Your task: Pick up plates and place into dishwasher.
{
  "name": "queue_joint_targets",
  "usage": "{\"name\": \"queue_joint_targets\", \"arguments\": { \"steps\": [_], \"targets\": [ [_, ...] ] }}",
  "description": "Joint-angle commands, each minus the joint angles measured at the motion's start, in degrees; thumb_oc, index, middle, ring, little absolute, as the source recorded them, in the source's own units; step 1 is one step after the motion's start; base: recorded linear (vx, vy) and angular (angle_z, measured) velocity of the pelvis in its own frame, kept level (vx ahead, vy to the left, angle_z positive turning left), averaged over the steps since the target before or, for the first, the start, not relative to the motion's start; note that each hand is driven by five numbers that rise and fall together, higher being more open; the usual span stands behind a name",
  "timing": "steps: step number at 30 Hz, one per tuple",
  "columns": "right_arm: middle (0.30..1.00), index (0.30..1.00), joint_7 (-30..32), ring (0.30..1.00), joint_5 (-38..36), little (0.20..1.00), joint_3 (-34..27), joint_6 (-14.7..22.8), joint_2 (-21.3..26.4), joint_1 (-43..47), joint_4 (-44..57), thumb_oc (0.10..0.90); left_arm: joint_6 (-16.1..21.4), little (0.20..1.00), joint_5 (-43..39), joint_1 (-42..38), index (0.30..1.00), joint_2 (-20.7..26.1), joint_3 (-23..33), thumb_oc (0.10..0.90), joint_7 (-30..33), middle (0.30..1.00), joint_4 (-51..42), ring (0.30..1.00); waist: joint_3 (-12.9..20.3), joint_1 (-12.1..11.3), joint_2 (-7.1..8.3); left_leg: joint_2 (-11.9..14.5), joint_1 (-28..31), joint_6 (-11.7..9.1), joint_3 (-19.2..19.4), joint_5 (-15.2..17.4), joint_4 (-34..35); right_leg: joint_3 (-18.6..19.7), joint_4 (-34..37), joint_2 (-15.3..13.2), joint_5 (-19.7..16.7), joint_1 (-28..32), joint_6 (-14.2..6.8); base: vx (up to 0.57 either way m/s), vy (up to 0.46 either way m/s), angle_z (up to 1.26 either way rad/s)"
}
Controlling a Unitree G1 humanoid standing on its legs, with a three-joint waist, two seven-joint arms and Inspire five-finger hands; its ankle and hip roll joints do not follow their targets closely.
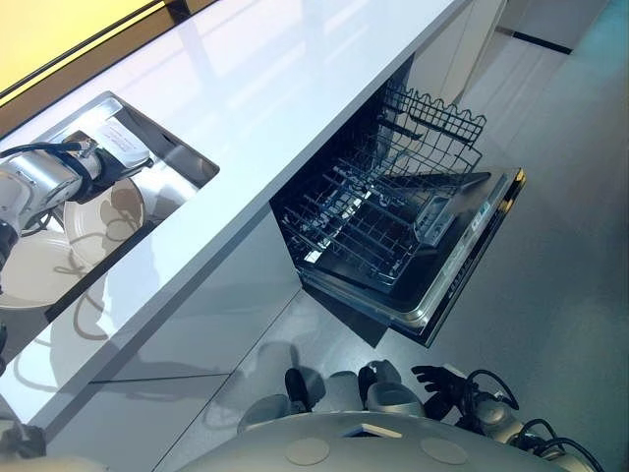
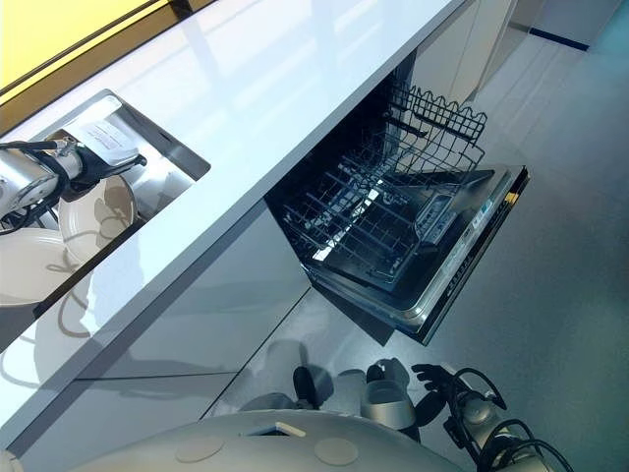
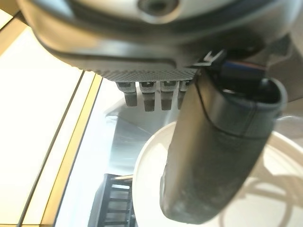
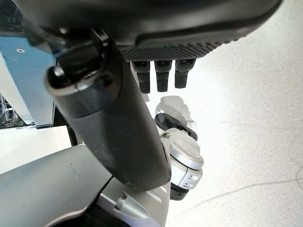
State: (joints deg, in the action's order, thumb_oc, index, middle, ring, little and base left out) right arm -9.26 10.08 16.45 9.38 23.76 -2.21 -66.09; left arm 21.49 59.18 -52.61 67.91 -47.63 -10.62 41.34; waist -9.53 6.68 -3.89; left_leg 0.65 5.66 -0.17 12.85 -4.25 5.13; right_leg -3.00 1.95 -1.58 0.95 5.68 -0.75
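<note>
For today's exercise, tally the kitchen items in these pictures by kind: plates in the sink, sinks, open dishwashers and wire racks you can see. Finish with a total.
Plates: 2, a smaller plate and a larger plate, both in the sink
Sinks: 1, the sink
Dishwashers: 1, the dishwasher, open
Wire racks: 1, the lower rack
Total: 5
</note>
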Motion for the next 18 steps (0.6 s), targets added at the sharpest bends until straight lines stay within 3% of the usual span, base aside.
{"name": "queue_joint_targets", "arguments": {
  "steps": [1, 6, 7, 8, 9, 18],
  "targets": [
    [0.9, 0.9, -0.6, 0.9, -2.19, 0.9, -1.05, 1.75, 3.11, 1.14, 2.34, 0.8, -2.63, 0.9, 0.59, -10.8, 0.9, 1.08, 1.62, 0.8, -0.5, 0.9, 5.35, 0.9, 1.6, 0.59, -1.75, -6.12, 0.29, 4.66, -0.03, 10.87, -5.55, -0.51, -5.26, 0.23, 1.0, -5.43, -6.5, 0.02, 0.009, -0.11],
    [0.9, 0.9, -0.61, 0.9, -2.21, 0.9, -1.3, 1.95, 3.33, 1.14, 2.39, 0.8, -2.11, 0.9, -1.57, -10.08, 0.9, 0.49, 1.53, 0.8, -4.8, 0.9, 5.56, 0.9, 1.21, 0.71, -1.78, -6.15, -0.1, 4.69, 0.06, 10.98, -6.04, -0.45, -5.49, 0.08, 0.92, -5.8, -6.61, 0.01, 0.005, -0.05],
    [0.9, 0.9, -0.67, 0.9, -2.3, 0.9, -1.42, 2.06, 3.37, 1.19, 2.29, 0.8, -1.96, 0.538, -1.67, -9.89, 0.589, 0.37, 1.57, 0.438, -5.23, 0.589, 5.51, 0.589, 1.14, 0.69, -1.76, -6.17, -0.1, 4.72, 0.02, 11.0, -6.03, -0.49, -5.55, 0.08, 0.88, -5.89, -6.63, 0.0, 0.0, 0.0],
    [0.9, 0.9, -0.6, 0.9, -2.43, 0.9, -1.32, 1.99, 3.4, 1.2, 2.4, 0.8, -1.74, 0.258, -1.76, -9.66, 0.349, 0.43, 1.55, 0.158, -4.91, 0.349, 5.55, 0.349, 1.1, 0.68, -1.78, -6.18, -0.11, 4.72, 0.01, 10.99, -6.01, -0.48, -5.56, 0.07, 0.89, -5.91, -6.65, 0.0, 0.0, 0.0],
    [0.9, 0.9, -0.56, 0.9, -2.29, 0.9, -1.39, 2.05, 3.35, 1.2, 2.4, 0.8, -1.72, 0.2, -1.59, -9.39, 0.3, 0.42, 1.77, 0.1, -4.54, 0.3, 5.41, 0.3, 1.1, 0.64, -1.78, -6.17, -0.15, 4.68, 0.01, 10.97, -6.01, -0.52, -5.53, 0.06, 0.92, -5.88, -6.65, 0.0, 0.0, 0.0],
    [0.9, 0.9, -0.53, 0.9, -1.71, 0.9, -1.34, 2.42, 3.48, 1.63, 2.14, 0.8, -3.05, 0.2, 0.04, -10.61, 0.3, 0.74, 1.32, 0.1, -4.6, 0.3, 5.46, 0.3, 1.51, 0.34, -1.79, -6.19, -0.23, 4.45, -0.39, 10.79, -5.81, -0.87, -5.06, 0.25, 1.04, -5.52, -6.39, 0.0, 0.0, 0.0]
  ]
}}
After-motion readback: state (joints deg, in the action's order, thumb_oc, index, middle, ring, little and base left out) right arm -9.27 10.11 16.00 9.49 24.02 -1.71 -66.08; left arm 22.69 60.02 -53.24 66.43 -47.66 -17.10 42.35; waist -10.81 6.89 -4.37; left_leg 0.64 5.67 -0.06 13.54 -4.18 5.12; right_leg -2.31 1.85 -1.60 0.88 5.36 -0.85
